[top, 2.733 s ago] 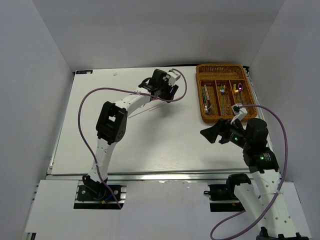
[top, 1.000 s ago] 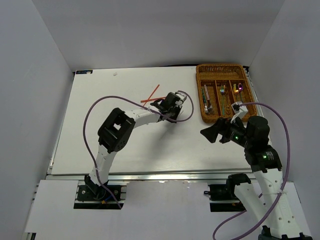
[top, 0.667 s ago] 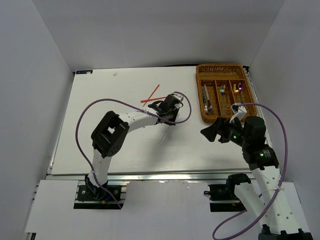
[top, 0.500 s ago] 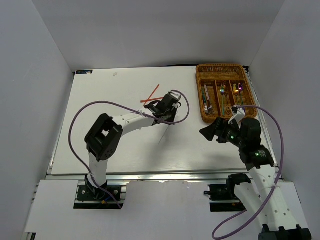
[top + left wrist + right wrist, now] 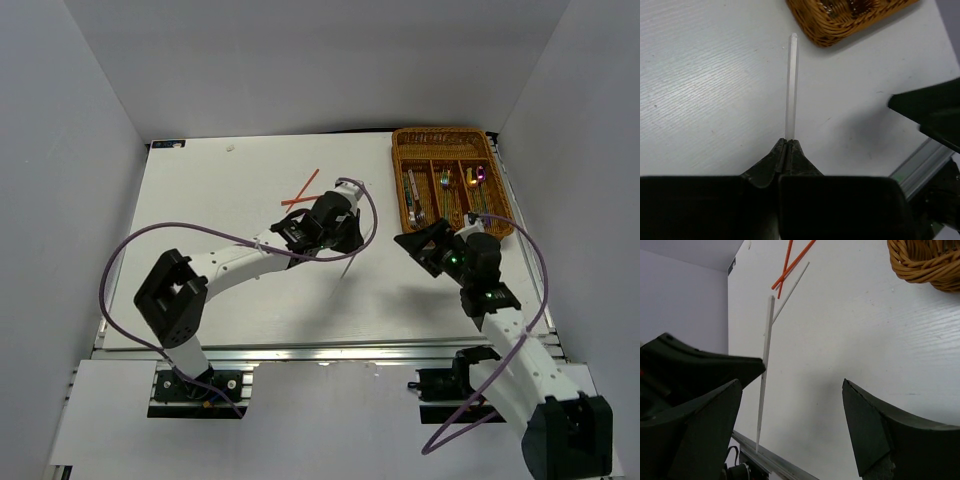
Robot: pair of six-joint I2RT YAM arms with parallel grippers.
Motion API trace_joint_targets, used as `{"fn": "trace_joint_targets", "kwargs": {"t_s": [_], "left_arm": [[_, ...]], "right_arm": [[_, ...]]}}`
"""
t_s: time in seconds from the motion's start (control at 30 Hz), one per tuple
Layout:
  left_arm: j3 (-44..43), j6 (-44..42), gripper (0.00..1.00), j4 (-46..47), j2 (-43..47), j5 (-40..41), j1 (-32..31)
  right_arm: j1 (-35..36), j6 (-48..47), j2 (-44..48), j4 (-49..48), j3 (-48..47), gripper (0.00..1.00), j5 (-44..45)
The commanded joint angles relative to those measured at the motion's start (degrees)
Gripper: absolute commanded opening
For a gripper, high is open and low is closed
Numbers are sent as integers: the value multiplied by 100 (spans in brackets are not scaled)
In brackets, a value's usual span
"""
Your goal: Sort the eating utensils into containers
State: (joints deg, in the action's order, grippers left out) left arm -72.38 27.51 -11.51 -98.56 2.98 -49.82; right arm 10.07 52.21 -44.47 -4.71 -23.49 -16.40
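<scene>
White tabletop [image 5: 200,210], seen from above, with two arms bolted at its near edge: left arm [image 5: 235,262] stretched to the middle, right arm [image 5: 505,330] bent toward the tray.

At the far right corner, a brown wicker tray [image 5: 441,133], long side running near to far, with cutlery [image 5: 443,190] lying lengthwise in its three long slots.

Over the middle of the tabletop, the left tool [image 5: 340,232], jaws pressed together and clamped on a silver chopstick [image 5: 791,85]. Just short of the tray's near left corner, the right tool [image 5: 424,243], jaws spread wide, gripping nothing, turned toward the left tool.

From the left wrist: silver chopstick jutting straight ahead out of the pinched tips, long axis in line with the tool, free end aimed at the tray's rounded near corner and stopping short of it. From the right wrist: same stick standing nearly upright across the frame between the spread jaws, length showing on both sides of the clamp. Barely traceable from above.

Flat on the tabletop beyond the left tool, well apart from the tray: two red chopsticks [image 5: 305,190], crossed, and just beside them another silver chopstick [image 5: 790,292], slanting much like the nearer red one.
</scene>
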Motion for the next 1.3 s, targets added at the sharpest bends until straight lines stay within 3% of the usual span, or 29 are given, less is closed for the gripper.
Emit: {"fn": "trace_joint_targets", "kwargs": {"t_s": [0.0,0.13,0.47,0.57,0.83,0.93,0.97,1.03,1.07,1.1,1.13,1.23,1.27], "left_arm": [[119,237,0,394,487,-289,-19],[57,282,0,492,531,-650,-45],[-39,246,0,483,452,-887,-63],[-57,246,0,518,478,-957,-80],[-285,62,0,404,435,-993,-80],[-530,-105,0,106,365,-687,-80],[-619,-175,0,35,347,-581,-80],[-847,-245,13,-358,277,-117,-80],[-1083,-272,42,-518,268,95,-80],[-1181,-272,77,-693,294,358,-72],[-1243,-281,98,-982,424,857,-80],[-1130,-255,98,-1335,828,1799,-72],[-1016,-150,98,-1484,1230,2437,-71]], "right_arm": [[258,413,-526,-987,-323,85,164],[487,404,-1238,-1234,-595,84,234],[769,317,-1811,-1832,-859,79,357],[786,378,-2056,-1910,-921,71,331],[953,624,-2558,-2455,-1044,40,120],[954,861,-2576,-2833,-921,6,128],[953,940,-2584,-2955,-895,0,163],[936,1081,-2628,-2948,-921,0,373],[875,1099,-2655,-2904,-965,0,453],[822,1134,-2690,-2817,-1069,0,576],[769,1195,-2777,-2764,-1149,0,838],[366,1222,-3207,-2527,-1649,0,1444],[104,1326,-3374,-2448,-1825,0,1604]]}}
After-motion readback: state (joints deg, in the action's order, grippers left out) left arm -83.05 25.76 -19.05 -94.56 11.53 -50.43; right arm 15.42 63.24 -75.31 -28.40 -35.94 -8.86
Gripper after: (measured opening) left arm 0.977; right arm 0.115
